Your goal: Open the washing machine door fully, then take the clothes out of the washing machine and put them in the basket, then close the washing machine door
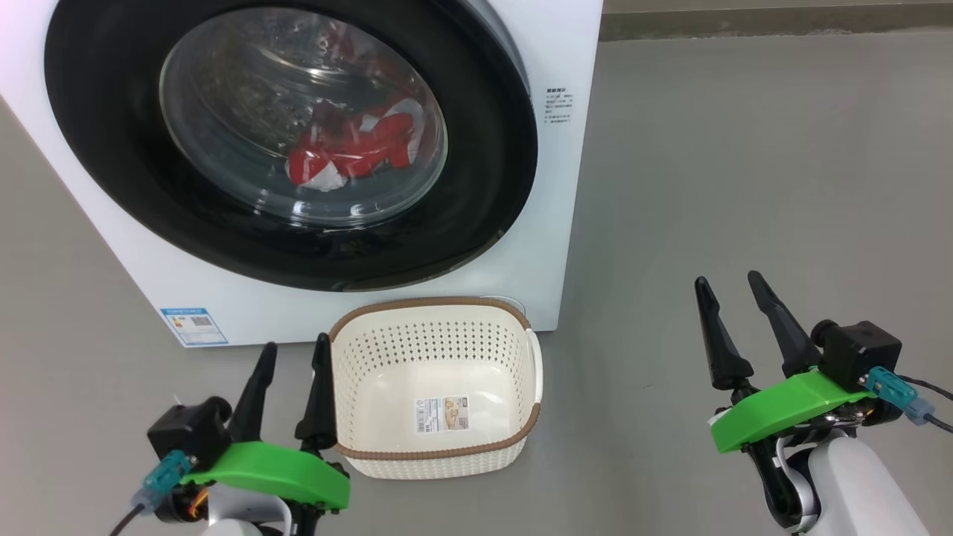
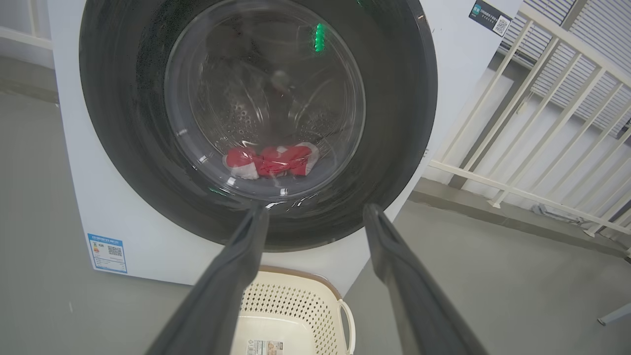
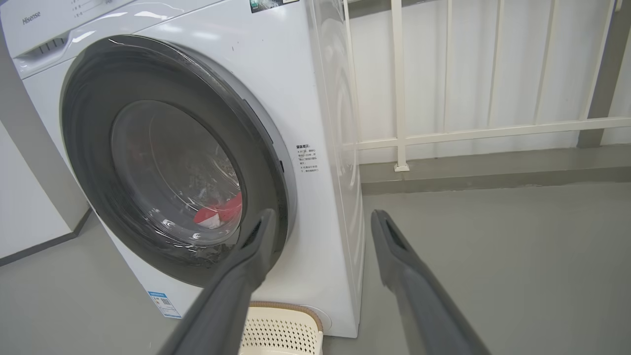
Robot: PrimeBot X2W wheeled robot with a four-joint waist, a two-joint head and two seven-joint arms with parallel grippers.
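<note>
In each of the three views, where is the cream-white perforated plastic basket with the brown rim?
Head view: cream-white perforated plastic basket, lower centre, on the floor.
Left wrist view: basket, bottom centre, between the dark fingers.
Right wrist view: basket, bottom edge, left of centre.
Shared landmark: small blue label on the white washing machine, left of the basket.

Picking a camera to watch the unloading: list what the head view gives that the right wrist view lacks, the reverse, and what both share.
Head view: the left tool, open, beside the basket, whose paper label lies on its bottom. Right wrist view: a white railing and the machine's top panel. Both: the washing machine door shut, red clothes behind its glass, the right tool open.
</note>
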